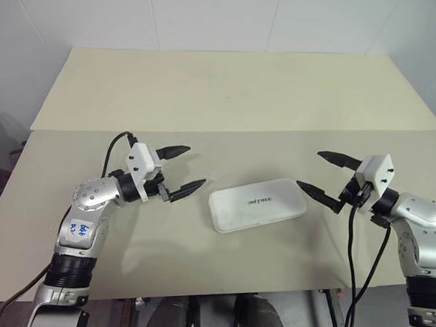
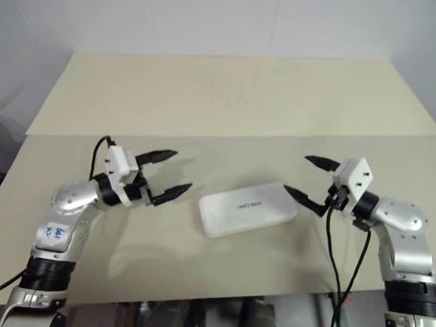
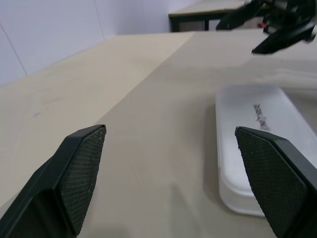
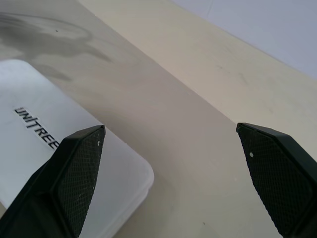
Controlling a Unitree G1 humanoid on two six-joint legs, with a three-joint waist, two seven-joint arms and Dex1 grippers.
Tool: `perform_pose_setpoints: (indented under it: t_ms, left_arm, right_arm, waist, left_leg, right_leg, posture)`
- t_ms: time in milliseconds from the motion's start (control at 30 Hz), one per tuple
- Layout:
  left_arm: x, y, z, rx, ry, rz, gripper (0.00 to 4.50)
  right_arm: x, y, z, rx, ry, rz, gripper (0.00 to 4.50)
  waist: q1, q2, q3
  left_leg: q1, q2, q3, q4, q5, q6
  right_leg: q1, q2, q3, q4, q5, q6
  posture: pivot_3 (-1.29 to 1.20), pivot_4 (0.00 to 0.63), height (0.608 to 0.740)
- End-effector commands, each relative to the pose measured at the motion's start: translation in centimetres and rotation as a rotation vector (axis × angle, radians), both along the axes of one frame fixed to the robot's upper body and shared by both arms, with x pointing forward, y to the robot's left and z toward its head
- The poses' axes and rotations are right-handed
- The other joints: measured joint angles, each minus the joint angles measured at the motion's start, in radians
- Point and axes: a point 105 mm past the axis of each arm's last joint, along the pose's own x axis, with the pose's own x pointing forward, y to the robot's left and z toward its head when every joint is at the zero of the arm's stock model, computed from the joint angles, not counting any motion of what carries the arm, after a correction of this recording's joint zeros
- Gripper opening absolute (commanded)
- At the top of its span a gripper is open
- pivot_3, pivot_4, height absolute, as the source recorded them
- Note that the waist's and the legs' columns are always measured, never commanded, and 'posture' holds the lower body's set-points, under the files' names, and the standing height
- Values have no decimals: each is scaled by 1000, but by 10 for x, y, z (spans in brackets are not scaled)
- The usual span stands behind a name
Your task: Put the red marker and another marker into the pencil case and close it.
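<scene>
Pencil case point(image 1: 257, 204) lies flat mid-desk point(image 1: 230, 90), lid shut, likely task's closing stage. Left end effector point(image 1: 179, 171) wide, empty, just left of case; right end effector point(image 1: 324, 174) wide, empty, just right.

**A bare robot test room**

A lab-like test space is suggested. Two plain beige boards, butted together, form the bench point(image 1: 230, 90), set against white panelled walls point(image 1: 212, 15). Loose black cables point(image 1: 357, 253) are seen trailing beside the bench edge, and another table point(image 3: 208, 12) is glimpsed beyond.
</scene>
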Motion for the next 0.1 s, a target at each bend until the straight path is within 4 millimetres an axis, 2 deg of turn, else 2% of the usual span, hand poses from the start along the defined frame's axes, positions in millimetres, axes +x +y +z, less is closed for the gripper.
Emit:
perform_pose_setpoints:
  t_ms: [33, 100]
  left_arm:
    - [-3, -2, 9, -5, -31, 8, 4475]
    - [-1, -2, 8, 3, -29, 8, 4475]
  right_arm:
    - [1, -8, 9, 7, -57, -20, 4500]
    - [8, -1, 12, 30, -85, -13, 4500]
  waist:
    - [-1, 0, 0]
    - [-2, 0, 0]
  left_leg:
    - [0, 0, 0, 0, 0, 0]
    - [0, 0, 0, 0, 0, 0]
  right_leg:
    - [0, 0, 0, 0, 0, 0]
    - [0, 0, 0, 1, 0, 0]
  posture:
    - [0, 150, 740]
    - [0, 150, 740]
